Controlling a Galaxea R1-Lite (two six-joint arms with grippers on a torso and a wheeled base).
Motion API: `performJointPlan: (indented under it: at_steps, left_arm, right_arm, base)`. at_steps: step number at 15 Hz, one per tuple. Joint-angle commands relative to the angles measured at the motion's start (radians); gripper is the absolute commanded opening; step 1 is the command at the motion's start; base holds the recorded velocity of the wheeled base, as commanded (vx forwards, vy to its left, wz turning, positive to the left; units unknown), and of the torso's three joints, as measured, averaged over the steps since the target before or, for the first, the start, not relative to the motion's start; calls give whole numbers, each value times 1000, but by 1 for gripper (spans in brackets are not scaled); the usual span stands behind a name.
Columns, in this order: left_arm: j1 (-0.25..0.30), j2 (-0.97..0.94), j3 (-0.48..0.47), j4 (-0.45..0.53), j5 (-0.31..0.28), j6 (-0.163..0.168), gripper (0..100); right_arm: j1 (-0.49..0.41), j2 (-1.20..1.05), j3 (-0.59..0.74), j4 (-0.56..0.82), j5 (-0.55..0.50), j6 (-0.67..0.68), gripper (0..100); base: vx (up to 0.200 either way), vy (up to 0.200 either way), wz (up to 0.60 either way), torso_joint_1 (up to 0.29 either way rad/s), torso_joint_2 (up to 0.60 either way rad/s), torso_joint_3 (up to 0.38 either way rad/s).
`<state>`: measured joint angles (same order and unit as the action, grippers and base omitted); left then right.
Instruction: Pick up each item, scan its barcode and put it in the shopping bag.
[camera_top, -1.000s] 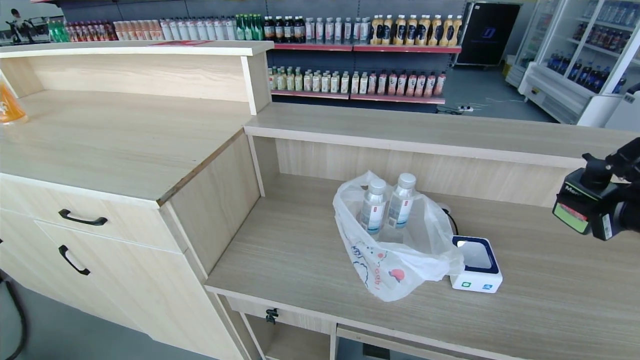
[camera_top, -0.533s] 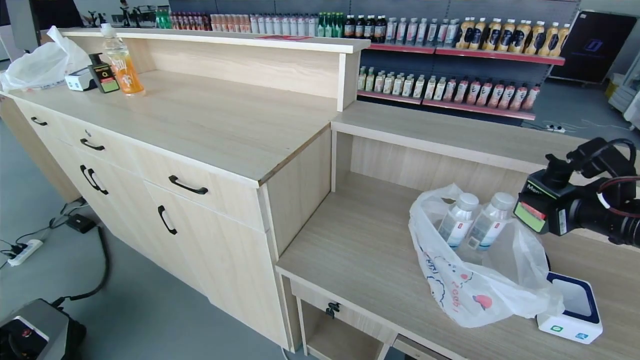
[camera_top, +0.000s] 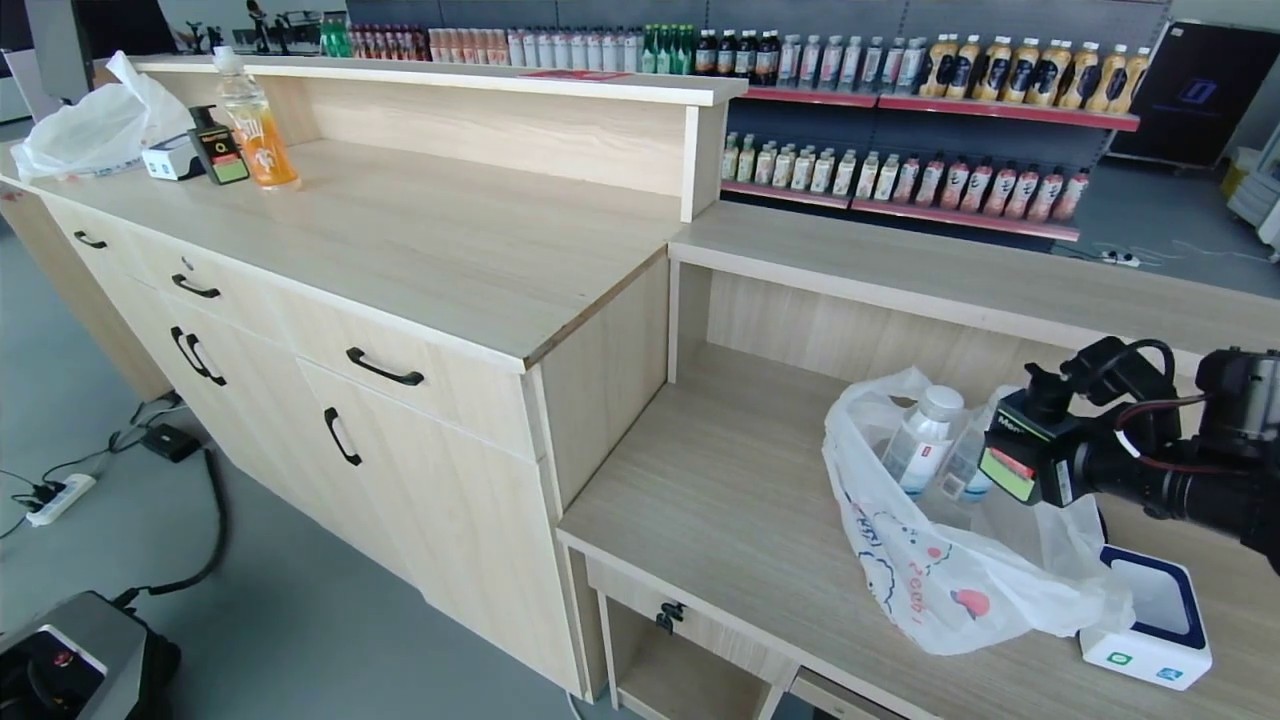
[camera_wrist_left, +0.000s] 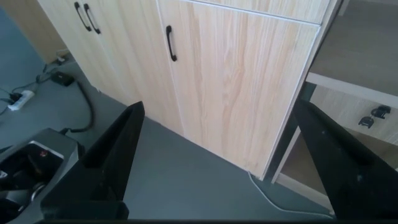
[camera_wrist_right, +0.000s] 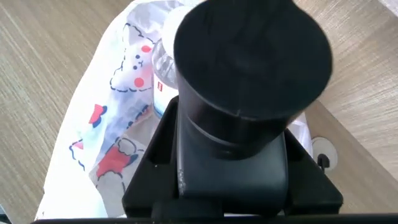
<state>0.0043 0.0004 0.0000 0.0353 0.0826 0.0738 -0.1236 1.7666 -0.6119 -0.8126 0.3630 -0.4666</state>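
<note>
**Black bottle held over the bag**

In the head view, I see my right gripper (camera_top: 1062, 472) out over the low counter (camera_top: 720, 500). Its fingers are squeezed tight on a black bottle (camera_top: 1025, 462) with a green and red label. The bottle hangs at the open top of the shopping bag (camera_top: 940, 575). Two clear bottles (camera_top: 920, 440) stand inside the bag, and one is half hidden behind the black bottle. The white and blue scanner (camera_top: 1150, 630) sits on the counter just beside the bag. Far off on the high counter (camera_top: 450, 240) stands an orange drink (camera_top: 258, 130).

In the left wrist view, my left gripper (camera_wrist_left: 214, 168) hangs low by a cupboard door (camera_wrist_left: 242, 81). Its two dark fingers (camera_wrist_left: 102, 165) are spread wide apart with nothing between them. I see the grey floor (camera_wrist_left: 186, 180) under it.

In the right wrist view, the black bottle (camera_wrist_right: 249, 62) shows its big round cap. The right gripper (camera_wrist_right: 233, 193) presses on it from both sides. The shopping bag (camera_wrist_right: 106, 149), with its little cartoon pictures, lies under it on the low counter (camera_wrist_right: 37, 50).
</note>
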Motion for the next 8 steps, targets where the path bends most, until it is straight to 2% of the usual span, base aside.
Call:
performJointPlan:
  at_steps: [1,5,8]
  left_arm:
    - [0,0,0,0,0,0,100]
    - [0,0,0,0,0,0,100]
    - [0,0,0,0,0,0,100]
  right_arm:
    - [12,90,0,-23,13,-4,0]
    - [44,182,0,-135,42,-14,0]
    - [44,234,8,-155,42,-53,0]
  base:
    - [0,0,0,0,0,0]
    - [0,0,0,0,0,0]
    - [0,0,0,0,0,0]
